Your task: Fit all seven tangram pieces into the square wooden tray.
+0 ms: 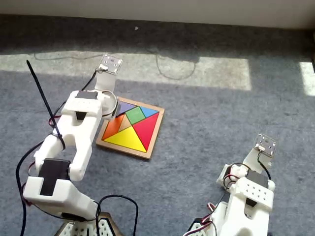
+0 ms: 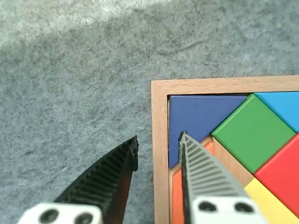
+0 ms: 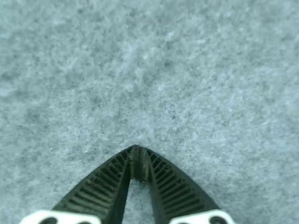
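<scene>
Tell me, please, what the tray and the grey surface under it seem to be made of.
The tray looks like pale, unpainted wood: faint grain shows on its rim, with a matte finish. The grey surface seems to be carpet or felt-like fabric: it has a fuzzy, speckled fibre texture.

Tray (image 1: 156, 133) corner behind left arm (image 1: 78, 132)

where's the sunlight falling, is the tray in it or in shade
High view: a bright sunlit band crosses the carpet behind the tray, which lies in shade with no glare. Left wrist view: a paler sunlit patch on the carpet beyond the tray's corner. Right wrist view: carpet in even shade, no hard shadows.
</scene>
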Robot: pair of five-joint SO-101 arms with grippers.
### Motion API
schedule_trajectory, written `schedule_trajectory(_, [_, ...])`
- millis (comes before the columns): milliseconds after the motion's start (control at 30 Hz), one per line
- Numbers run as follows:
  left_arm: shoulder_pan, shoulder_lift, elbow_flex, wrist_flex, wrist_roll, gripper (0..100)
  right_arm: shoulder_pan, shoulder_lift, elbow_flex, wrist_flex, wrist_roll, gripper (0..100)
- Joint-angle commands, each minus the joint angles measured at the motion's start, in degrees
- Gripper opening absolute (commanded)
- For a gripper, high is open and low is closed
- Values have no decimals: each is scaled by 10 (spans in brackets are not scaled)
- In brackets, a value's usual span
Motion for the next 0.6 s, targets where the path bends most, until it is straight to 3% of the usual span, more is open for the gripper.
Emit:
schedule_trajectory(0, [6,-6,-25,4,4,158,11,-4,2,-4,5,5])
schedule_trajectory(567, [17,5,-26,-10,4,161,11,-4,2,-4,5,5])
